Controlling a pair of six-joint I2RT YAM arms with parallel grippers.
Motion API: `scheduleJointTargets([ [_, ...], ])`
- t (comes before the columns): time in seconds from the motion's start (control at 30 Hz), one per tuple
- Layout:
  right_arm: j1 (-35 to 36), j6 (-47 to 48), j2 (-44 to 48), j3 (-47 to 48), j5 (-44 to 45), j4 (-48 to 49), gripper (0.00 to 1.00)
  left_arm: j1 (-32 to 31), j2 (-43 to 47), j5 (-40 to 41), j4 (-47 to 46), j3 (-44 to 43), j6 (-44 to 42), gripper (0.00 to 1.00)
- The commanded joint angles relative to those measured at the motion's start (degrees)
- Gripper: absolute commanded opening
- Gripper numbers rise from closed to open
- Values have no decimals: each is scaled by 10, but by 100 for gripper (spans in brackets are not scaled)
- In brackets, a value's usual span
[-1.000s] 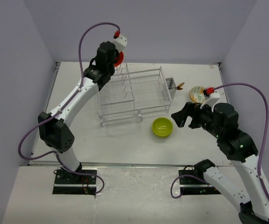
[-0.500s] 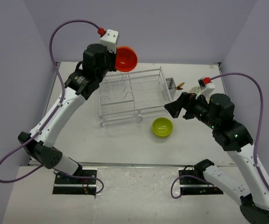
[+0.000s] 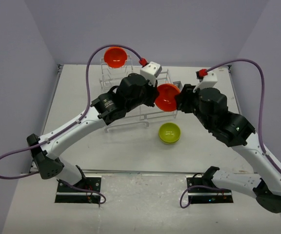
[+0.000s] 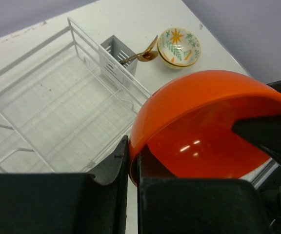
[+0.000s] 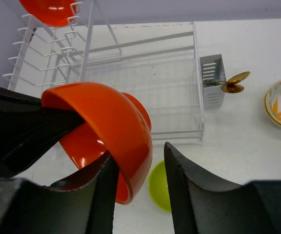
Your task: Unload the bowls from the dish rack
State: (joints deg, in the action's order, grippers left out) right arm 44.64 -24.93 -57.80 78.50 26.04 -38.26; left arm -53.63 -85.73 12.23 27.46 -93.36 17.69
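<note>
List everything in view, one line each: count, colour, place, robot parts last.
Orange bowl in the air: one, orange-red, between the two grippers.
Orange bowl in the rack: one, orange-red, atop the tall slotted end.
Green bowl: one, lime-green, on the table before the rack.
Flowered bowl: one, whitish with yellow-orange flowers, on the table past the basket.
Dish rack: one, white wire, on the table.
Cutlery basket: one, grey, on the rack's end.
Spoons: two, gold, sticking out of the basket.
Table: one, white.
Left gripper: one, black, shut on the airborne bowl's rim.
Right gripper: one, black, jaws open astride that bowl's wall.
</note>
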Motion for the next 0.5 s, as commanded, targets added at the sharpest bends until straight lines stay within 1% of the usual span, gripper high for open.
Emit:
scheduleJointTargets([
  [0.0,4,15,-20,11,92,-26,40,-20,-2,14,-25,-16,27,0],
  [0.1,4,15,-33,11,105,-35,41,-21,-7,14,-25,-22,30,0],
  [0.13,4,15,-37,11,108,-38,37,-21,-8,12,-26,-23,30,0],
  [0.17,4,14,-42,12,121,-41,29,-21,-11,10,-24,-25,30,0],
  [0.23,5,8,-55,14,137,-49,0,-21,-14,10,-20,-30,30,0],
  [0.3,4,5,-60,10,146,-56,0,-21,-16,14,-13,-38,22,0],
  [0.33,3,2,-60,7,147,-58,0,-21,-18,16,-7,-45,18,2],
  [0.37,-3,-7,-59,1,151,-59,0,-21,-18,19,10,-53,14,20],
  [0.4,-13,-16,-55,-15,138,-60,0,-21,-16,28,16,-72,7,99],
  [0.43,-57,-25,-41,-26,113,-60,0,-21,-11,42,27,-82,-4,100],
  [0.47,-88,-43,-31,-58,81,-60,0,-21,-5,53,39,-91,-8,100],
])
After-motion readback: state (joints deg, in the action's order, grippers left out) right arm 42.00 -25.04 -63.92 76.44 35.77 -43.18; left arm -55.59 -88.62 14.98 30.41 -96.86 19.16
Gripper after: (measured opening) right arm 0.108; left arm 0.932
